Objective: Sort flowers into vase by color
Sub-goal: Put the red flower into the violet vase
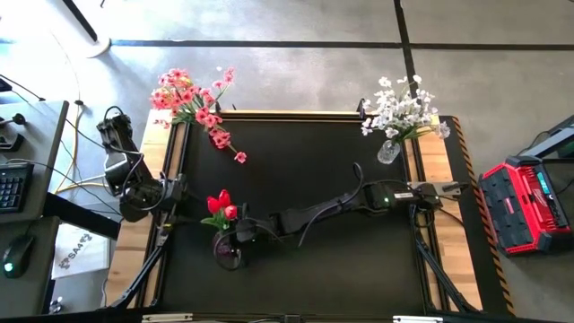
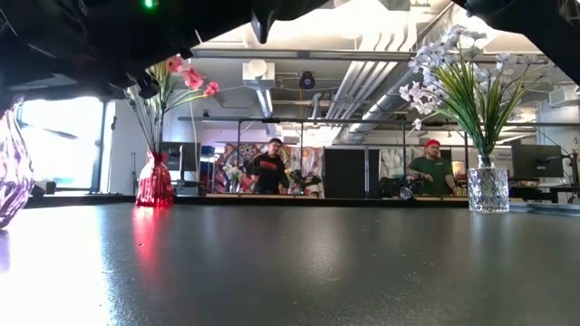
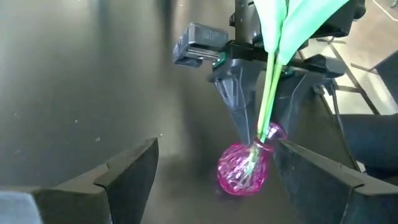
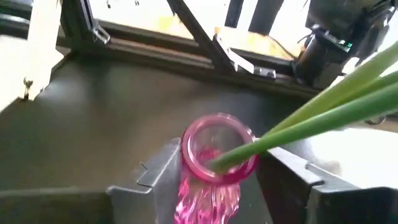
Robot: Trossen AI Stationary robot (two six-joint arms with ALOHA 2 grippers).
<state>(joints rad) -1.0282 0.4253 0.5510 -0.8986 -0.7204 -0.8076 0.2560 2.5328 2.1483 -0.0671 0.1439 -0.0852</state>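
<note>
Around the neck of the pink vase (image 4: pixel 214 163) holding red tulips (image 1: pixel 221 205), the right gripper (image 4: pixel 217 177) stands part-open; left gripper (image 3: pixel 214 174) wide open.

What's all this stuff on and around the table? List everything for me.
Red flowers: a few buds, red, in the pink vase near the table's front left.
Pink vase: one, pink glass, front left of the table.
Pink flowers: one bunch, pink, back left corner, in a red vase.
White flowers: one bunch, white, back right corner, in a clear vase.
Table: one, black top.
Toolbox: one, red, right of the table.
People: two, in the room behind.
Left gripper: open, beside the pink vase.
Right gripper: around the pink vase's neck.
</note>
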